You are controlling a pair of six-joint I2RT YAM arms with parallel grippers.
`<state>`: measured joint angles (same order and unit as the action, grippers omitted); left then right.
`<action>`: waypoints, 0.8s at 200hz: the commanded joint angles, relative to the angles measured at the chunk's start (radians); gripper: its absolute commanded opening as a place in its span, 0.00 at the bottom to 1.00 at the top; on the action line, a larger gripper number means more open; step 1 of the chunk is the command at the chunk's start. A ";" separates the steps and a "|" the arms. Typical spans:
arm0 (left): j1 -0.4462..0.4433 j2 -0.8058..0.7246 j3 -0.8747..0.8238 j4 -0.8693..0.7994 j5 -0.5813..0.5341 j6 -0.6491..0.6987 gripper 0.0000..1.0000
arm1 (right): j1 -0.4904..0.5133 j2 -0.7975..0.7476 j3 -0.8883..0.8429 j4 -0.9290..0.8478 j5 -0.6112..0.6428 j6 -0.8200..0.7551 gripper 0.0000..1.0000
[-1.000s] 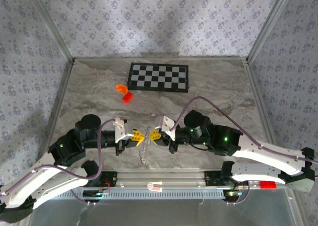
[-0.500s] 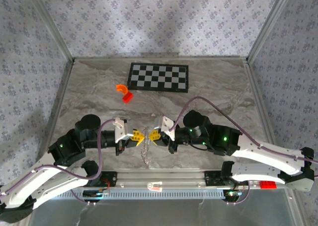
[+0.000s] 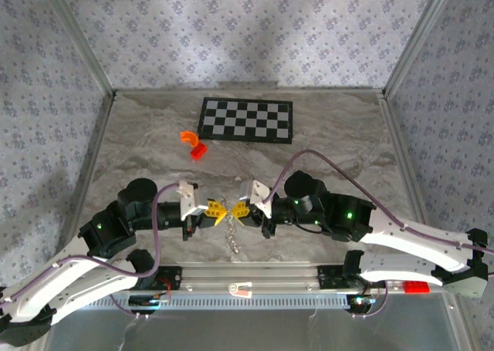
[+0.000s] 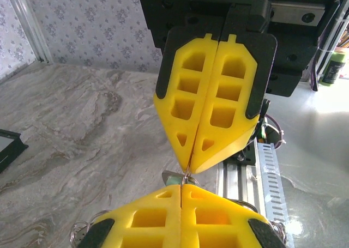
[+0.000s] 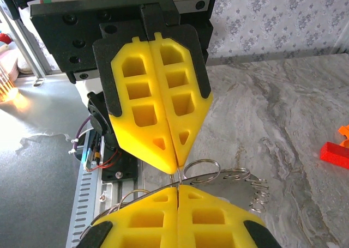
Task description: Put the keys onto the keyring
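Left gripper (image 3: 219, 214) and right gripper (image 3: 235, 214) meet tip to tip, both clenched; which pinches what cannot be told. The keys (image 4: 173, 177) sit between the tips, and the keyring (image 3: 231, 239) dangles below. Expect the keys to be featherweight and slippery, the keyring limp: you should pinch the flat faces

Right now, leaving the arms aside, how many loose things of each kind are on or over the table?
checkerboard: 1
orange curved piece: 1
red piece: 1
keyring chain: 1
pale green key: 1
Total: 5
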<state>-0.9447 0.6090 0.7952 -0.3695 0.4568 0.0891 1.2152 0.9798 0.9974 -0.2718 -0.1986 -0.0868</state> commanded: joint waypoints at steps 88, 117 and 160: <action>-0.008 -0.005 0.027 0.066 -0.006 -0.037 0.00 | 0.004 -0.018 -0.010 0.007 -0.033 -0.017 0.00; -0.008 -0.003 0.032 0.065 -0.028 -0.060 0.00 | 0.009 -0.035 -0.033 0.020 -0.020 -0.035 0.00; -0.009 0.003 0.028 0.064 -0.062 -0.083 0.00 | 0.045 -0.039 -0.057 0.042 0.051 -0.076 0.00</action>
<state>-0.9508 0.6117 0.7952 -0.3634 0.4320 0.0322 1.2316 0.9543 0.9577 -0.2497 -0.1814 -0.1219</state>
